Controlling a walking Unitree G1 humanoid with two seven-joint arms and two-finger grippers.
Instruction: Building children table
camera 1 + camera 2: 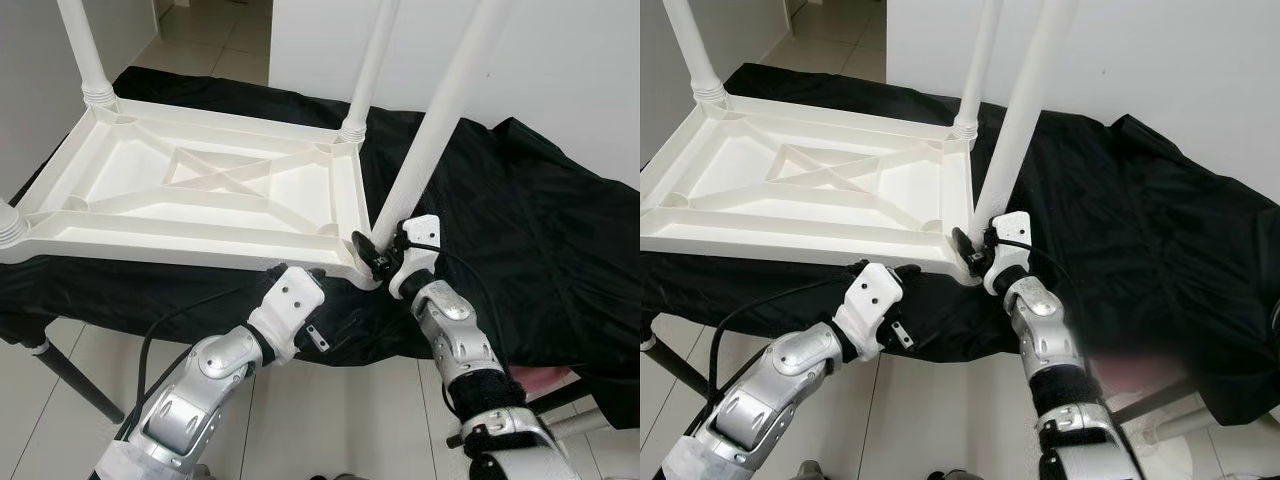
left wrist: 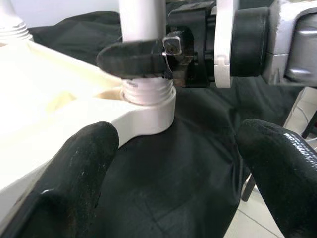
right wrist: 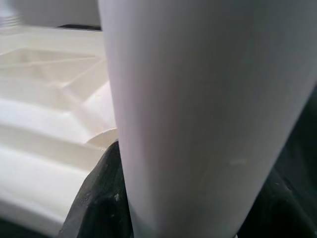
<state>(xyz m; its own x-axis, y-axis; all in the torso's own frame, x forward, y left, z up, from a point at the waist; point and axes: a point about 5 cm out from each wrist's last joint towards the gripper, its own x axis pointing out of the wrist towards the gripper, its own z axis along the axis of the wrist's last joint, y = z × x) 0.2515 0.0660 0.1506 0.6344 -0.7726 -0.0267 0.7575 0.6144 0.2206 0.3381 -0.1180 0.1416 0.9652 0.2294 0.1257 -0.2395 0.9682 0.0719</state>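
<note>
The right gripper is clamping its black fingers around the base of a white table leg, just above the threaded corner socket, at the centre of the head views. The left gripper is sitting just below the tabletop's near rim with its two fingers spread apart, holding nothing. The upturned white tabletop is lying across the upper left of the frame on a black cloth, three other legs rising from its corners. The cloth is draping over a stand with tiled floor below.
</note>
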